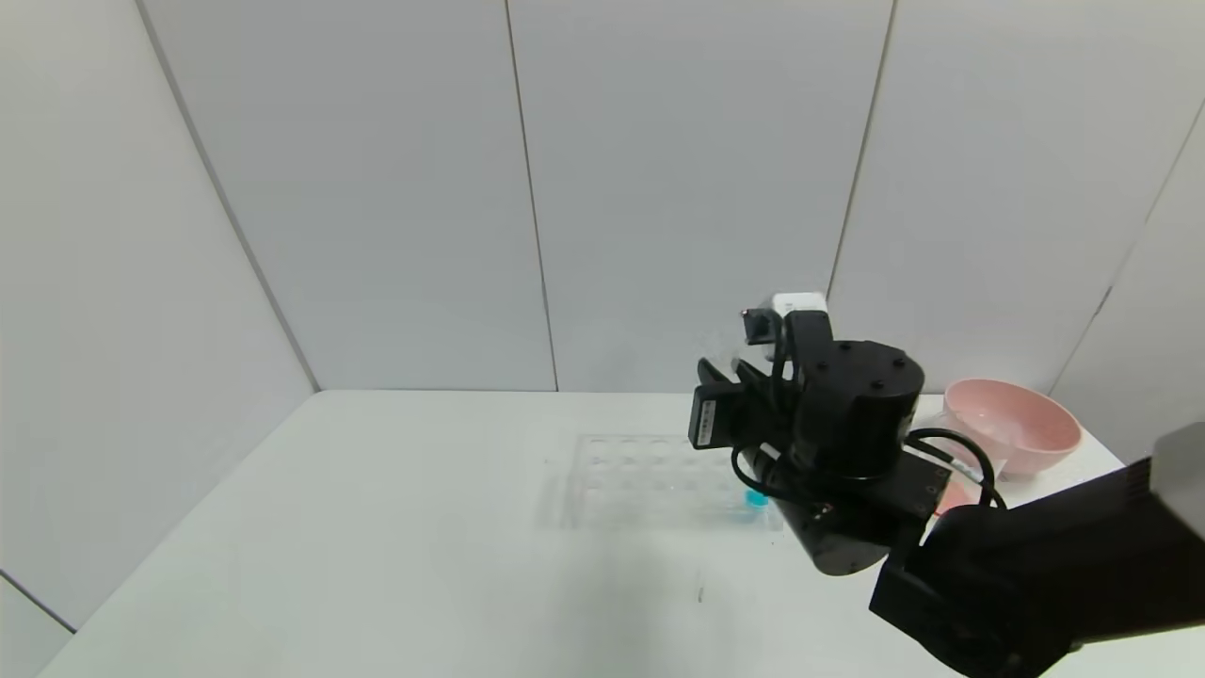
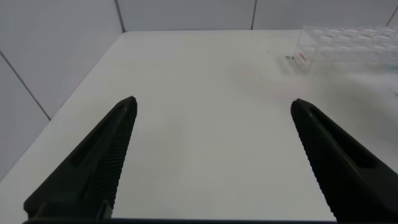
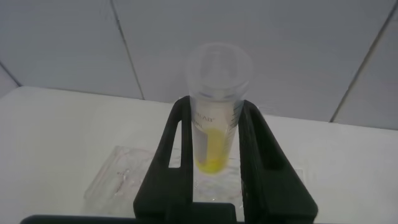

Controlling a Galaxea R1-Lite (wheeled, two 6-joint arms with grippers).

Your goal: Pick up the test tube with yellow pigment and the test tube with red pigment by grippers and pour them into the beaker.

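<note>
The right gripper (image 3: 214,134) is shut on the test tube with yellow pigment (image 3: 214,118), its two black fingers (image 3: 171,155) pressing the tube's clear wall from either side about halfway down. The tube stands upright between them, its open mouth above the fingertips and a small pool of bright yellow liquid at its rounded bottom, which sits low between the fingers. In the head view this gripper (image 1: 744,377) is raised above the white table (image 1: 377,546), over the far right part of the clear tube rack (image 1: 650,480); the arm's black body hides the tube itself from that camera. The rack lies in the middle of the table, and a tube with blue liquid (image 1: 755,504) shows at its near right corner, just beside the arm's wrist. A pink bowl (image 1: 1012,428) stands on the far right of the table, well apart from the rack. An orange-red patch shows behind the arm's cables below the bowl, too hidden to tell what it is. The left gripper (image 2: 214,155) hovers over bare table on the left side, its fingers (image 2: 93,168) spread wide with nothing between them; the rack (image 2: 348,43) appears far off to its right.
</note>
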